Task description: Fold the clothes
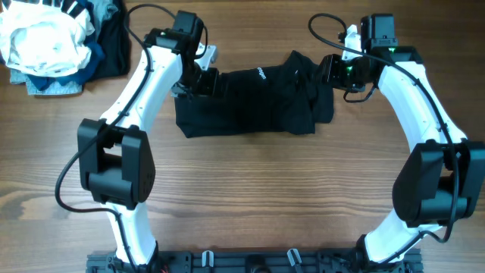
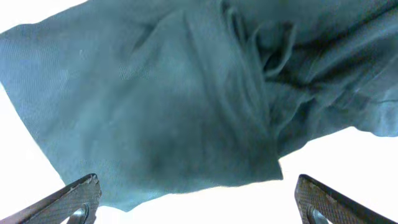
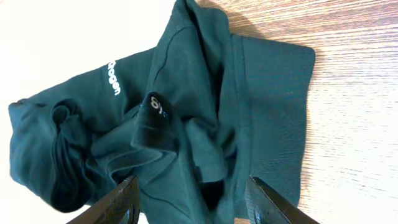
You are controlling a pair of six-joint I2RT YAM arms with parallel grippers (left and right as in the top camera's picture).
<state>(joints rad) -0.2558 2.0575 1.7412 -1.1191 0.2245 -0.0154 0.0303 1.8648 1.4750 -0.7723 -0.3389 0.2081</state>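
Observation:
The clothes are one black garment, lying bunched and partly folded across the far middle of the table, with small white lettering near its top edge. My left gripper is at its left end; in the left wrist view its jaws are wide open and empty, just off the fabric edge. My right gripper is at its right end; in the right wrist view its jaws are open, spread over rumpled folds of the garment.
A pile of other clothes, white, blue and black, lies at the far left corner. The wooden table spreads toward the front. Cables run from both arms.

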